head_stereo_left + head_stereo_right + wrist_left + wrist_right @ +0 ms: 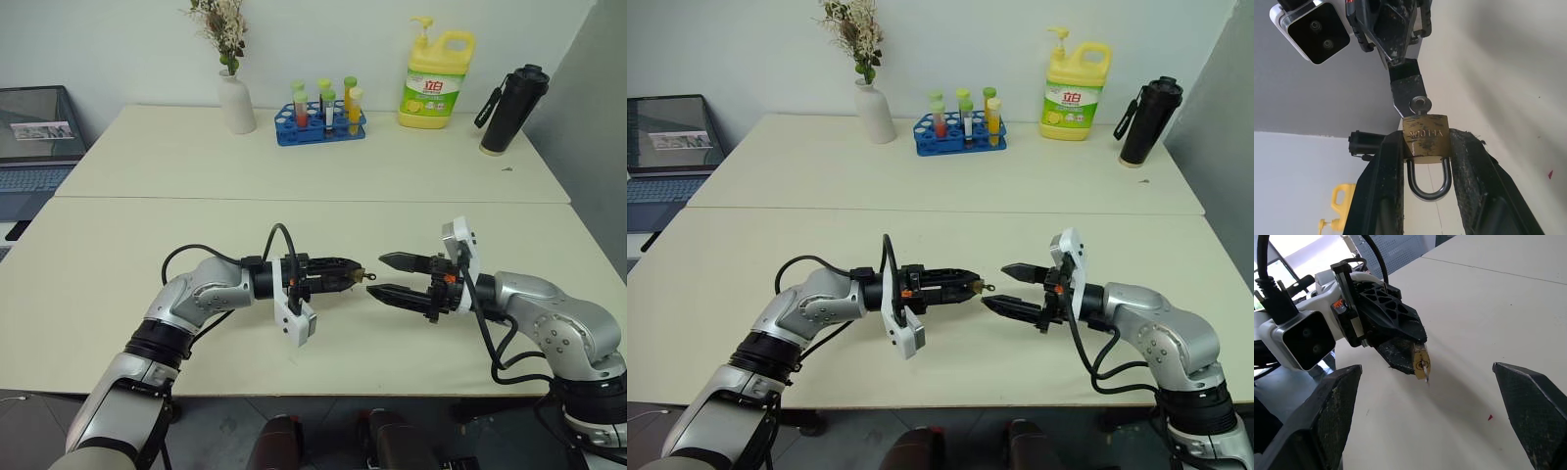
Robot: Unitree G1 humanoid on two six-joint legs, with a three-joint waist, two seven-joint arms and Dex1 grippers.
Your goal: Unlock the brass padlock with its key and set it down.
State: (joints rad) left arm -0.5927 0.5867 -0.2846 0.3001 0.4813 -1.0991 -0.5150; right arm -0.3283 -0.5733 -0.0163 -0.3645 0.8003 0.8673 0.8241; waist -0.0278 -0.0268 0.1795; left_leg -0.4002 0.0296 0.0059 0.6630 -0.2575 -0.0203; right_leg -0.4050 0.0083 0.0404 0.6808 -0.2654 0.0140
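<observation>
Left gripper (359, 275) clamps brass padlock (1425, 136), engraving readable; right gripper (381, 276) wide

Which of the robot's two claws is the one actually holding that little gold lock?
The left gripper: the brass padlock sits clamped between its fingers. The right gripper faces it with fingers spread, holding nothing.

The two head cameras look forward and down from above over the pale cream table (118, 294). Each wrist camera peers close along its own black fingers, both sharing the small golden-brass padlock (1425, 136) between the arms.
</observation>
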